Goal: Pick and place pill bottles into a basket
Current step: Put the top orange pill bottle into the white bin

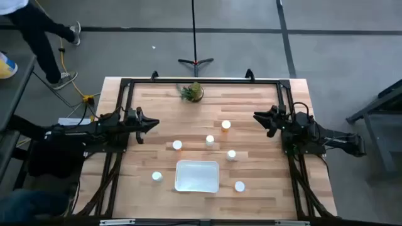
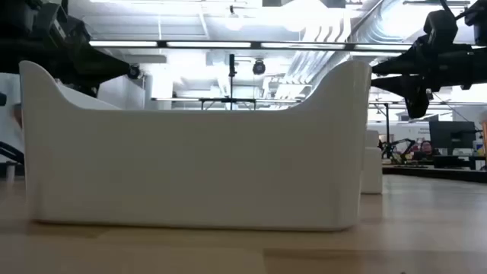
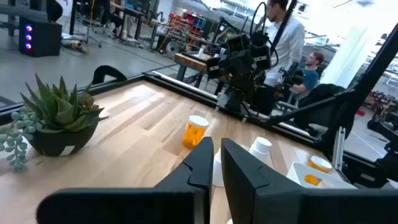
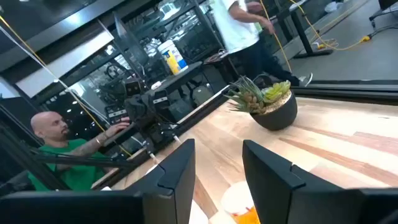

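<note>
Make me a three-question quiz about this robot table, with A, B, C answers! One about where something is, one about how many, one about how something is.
1. Where is the potted plant?
A. inside the basket
B. near the table's far edge, between the two arms
C. beside the left gripper

2. How many pill bottles stand on the table?
A. six
B. three
C. nine

3. How is the basket now?
A. full of bottles
B. tipped on its side
C. upright with no bottle in it

Answers:
1 B: the high view shows the plant at the far edge, midway between the arms.
2 A: six white caps show around the basket.
3 C: from above its inside is bare white, and every bottle stands outside it.
</note>
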`<state>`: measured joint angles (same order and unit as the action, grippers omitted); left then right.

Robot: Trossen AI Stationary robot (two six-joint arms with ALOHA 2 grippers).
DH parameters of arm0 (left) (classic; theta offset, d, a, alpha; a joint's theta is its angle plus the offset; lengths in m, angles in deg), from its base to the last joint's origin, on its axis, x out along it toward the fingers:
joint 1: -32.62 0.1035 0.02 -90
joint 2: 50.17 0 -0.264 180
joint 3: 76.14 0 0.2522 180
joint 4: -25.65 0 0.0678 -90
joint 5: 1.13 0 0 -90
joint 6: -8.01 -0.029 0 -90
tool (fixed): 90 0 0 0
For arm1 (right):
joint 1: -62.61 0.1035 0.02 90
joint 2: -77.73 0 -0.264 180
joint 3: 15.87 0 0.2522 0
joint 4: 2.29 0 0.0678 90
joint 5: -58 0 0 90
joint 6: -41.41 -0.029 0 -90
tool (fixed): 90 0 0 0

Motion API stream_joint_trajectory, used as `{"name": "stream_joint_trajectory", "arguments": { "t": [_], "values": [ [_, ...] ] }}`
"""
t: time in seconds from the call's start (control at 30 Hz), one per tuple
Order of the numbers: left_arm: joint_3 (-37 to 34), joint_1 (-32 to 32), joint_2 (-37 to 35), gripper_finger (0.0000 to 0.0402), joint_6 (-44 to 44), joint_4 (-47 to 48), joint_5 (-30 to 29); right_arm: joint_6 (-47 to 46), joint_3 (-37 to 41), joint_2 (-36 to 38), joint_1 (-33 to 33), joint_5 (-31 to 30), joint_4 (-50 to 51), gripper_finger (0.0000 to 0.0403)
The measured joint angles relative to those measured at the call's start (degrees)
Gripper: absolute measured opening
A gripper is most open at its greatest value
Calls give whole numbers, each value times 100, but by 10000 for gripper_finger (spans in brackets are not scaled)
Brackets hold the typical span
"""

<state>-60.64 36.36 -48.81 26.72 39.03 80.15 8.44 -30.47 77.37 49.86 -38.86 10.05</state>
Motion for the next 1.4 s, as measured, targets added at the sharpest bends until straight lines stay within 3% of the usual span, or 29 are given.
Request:
{"name": "stream_joint_trajectory", "arguments": {
  "t": [0.53,0.63,0.83,1.0,1.2,1.4],
  "values": [
    [0,0,0,74,87,-106,-220,248,0,-4,0,-37,15,135],
    [0,0,0,111,20,-499,-354,349,8,-4,0,-67,-100,161],
    [49,0,6,232,136,-1100,-334,498,-121,-79,4,65,-306,229],
    [485,0,397,283,145,-1144,-299,860,-732,-623,4,291,-221,239],
    [1148,0,1210,277,76,-858,-187,1375,-2025,-1644,7,380,1398,237],
    [1714,-1,1811,270,113,-868,399,1394,-3012,-2530,7,427,2202,238]
  ]
}}
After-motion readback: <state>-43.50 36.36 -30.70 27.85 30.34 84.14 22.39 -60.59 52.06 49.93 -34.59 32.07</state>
